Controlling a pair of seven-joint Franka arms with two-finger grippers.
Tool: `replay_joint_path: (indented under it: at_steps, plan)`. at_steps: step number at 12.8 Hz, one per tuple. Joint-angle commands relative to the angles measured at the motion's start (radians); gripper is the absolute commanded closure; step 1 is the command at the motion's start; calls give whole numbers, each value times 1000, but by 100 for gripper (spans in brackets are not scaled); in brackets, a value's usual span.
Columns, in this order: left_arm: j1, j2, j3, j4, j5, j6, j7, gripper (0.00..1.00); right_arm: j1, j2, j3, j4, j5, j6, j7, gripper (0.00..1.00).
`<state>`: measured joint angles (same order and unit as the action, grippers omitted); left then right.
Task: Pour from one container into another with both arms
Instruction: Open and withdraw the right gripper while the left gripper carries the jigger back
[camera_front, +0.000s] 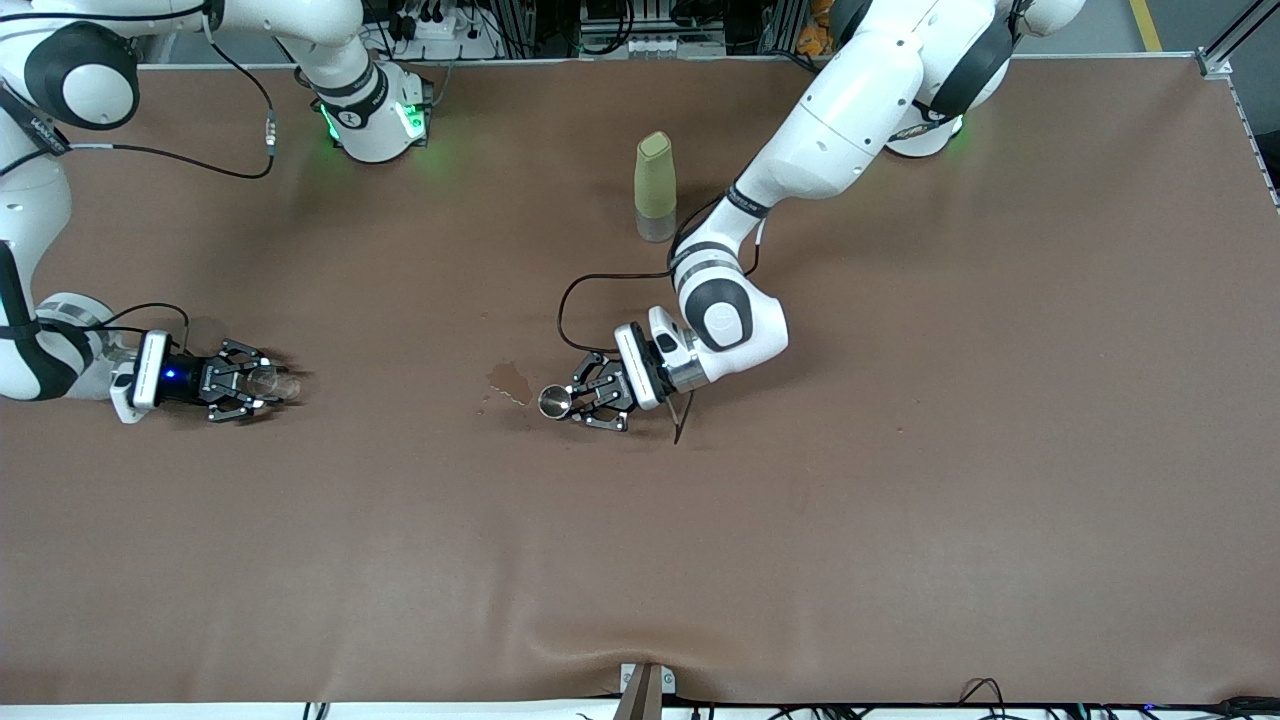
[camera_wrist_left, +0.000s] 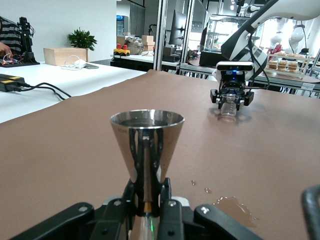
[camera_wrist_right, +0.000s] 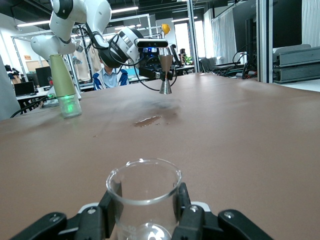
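The tiny clear cup (camera_front: 274, 383) stands upright and looks empty, toward the right arm's end of the table. My right gripper (camera_front: 256, 385) is shut on it, one finger on each side of the cup (camera_wrist_right: 144, 197). The shiny silver jigger (camera_front: 553, 402) stands upright near the table's middle. My left gripper (camera_front: 572, 402) is shut on the narrow waist of the jigger (camera_wrist_left: 146, 142). Its upper cone rises above the left gripper (camera_wrist_left: 146, 197). In the left wrist view the right gripper (camera_wrist_left: 230, 99) and cup (camera_wrist_left: 229, 110) show farther off. In the right wrist view the jigger (camera_wrist_right: 165, 75) shows in the left gripper (camera_wrist_right: 161, 74).
A small wet spill (camera_front: 510, 382) lies on the brown table beside the jigger, on the side toward the cup. A tall olive-green bottle (camera_front: 655, 187) with a clear base stands farther from the front camera than the jigger. A black cable (camera_front: 575, 300) trails by the left wrist.
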<state>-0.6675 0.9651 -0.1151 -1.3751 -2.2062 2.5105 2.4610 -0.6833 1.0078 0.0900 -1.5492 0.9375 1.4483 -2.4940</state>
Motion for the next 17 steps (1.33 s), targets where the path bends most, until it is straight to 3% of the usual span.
replay_joint_path:
  at_steps: [1,2,5,9,10,11,12,17]
  plan:
    - [0,-20,-2,-15,-12,10,10,100,-2,22,8,35,7,-6,-3,63]
    - [0,-20,-2,-15,-12,10,10,100,-4,22,8,35,7,-6,-3,60]
    - [5,-22,-2,-21,-12,10,10,100,-5,22,8,35,4,-9,-2,36]
    - [57,-48,-8,-64,28,2,6,100,-8,14,8,38,3,-14,7,31]
    - [69,-63,-9,-82,34,1,4,100,-10,6,8,61,-2,-14,12,25]
    - [86,-77,-11,-100,51,-2,3,100,-10,3,8,81,-8,-17,26,8]
    - [107,-85,-14,-114,69,-19,1,100,-16,-4,8,84,-22,-19,56,0]
    - [219,-160,-14,-225,251,-149,-111,100,-28,-21,8,123,-42,-55,104,0]
